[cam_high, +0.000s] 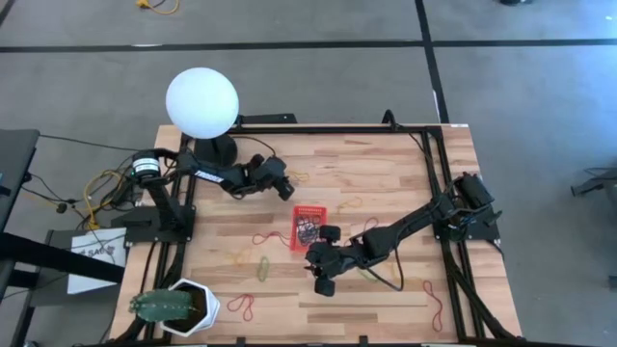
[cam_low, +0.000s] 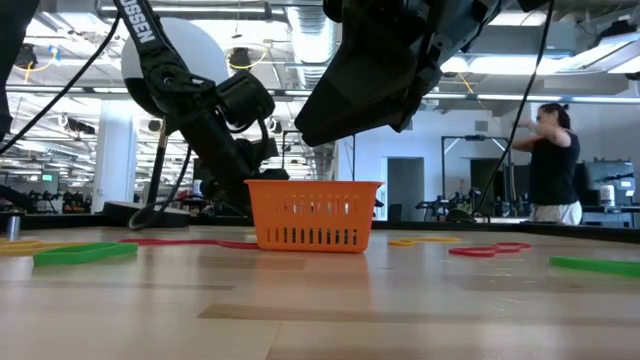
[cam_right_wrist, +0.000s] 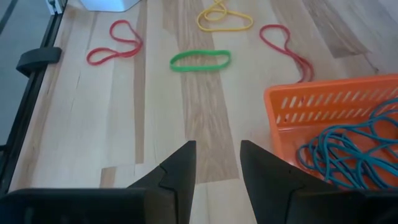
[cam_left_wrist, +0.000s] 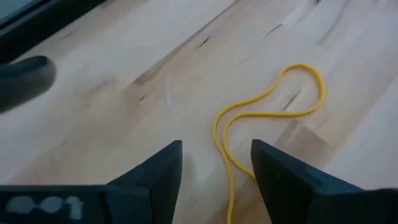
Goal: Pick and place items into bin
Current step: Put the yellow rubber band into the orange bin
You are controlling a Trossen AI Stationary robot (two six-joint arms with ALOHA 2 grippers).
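Observation:
The red mesh bin (cam_high: 310, 226) stands mid-table and holds teal and dark bands (cam_right_wrist: 348, 152). Loose bands lie flat on the wood: yellow (cam_left_wrist: 267, 106), green (cam_right_wrist: 200, 60), red (cam_right_wrist: 115, 43), yellow (cam_right_wrist: 224, 18) and red (cam_right_wrist: 286, 43). My left gripper (cam_left_wrist: 216, 168) is open just above the table on the bin's far left (cam_high: 287, 185); one end of the yellow band runs between its fingers. My right gripper (cam_right_wrist: 217, 162) is open and empty, hovering beside the bin's near side (cam_high: 316, 258). In the low view the bin (cam_low: 313, 215) sits between both arms.
A white hexagonal pot with a cactus (cam_high: 178, 306) sits at the near left corner. A white globe lamp (cam_high: 201, 101) stands at the far left. More bands lie near the right edge (cam_high: 434, 294) and beside the pot (cam_high: 241, 306). A person (cam_low: 550, 160) stands in the room behind.

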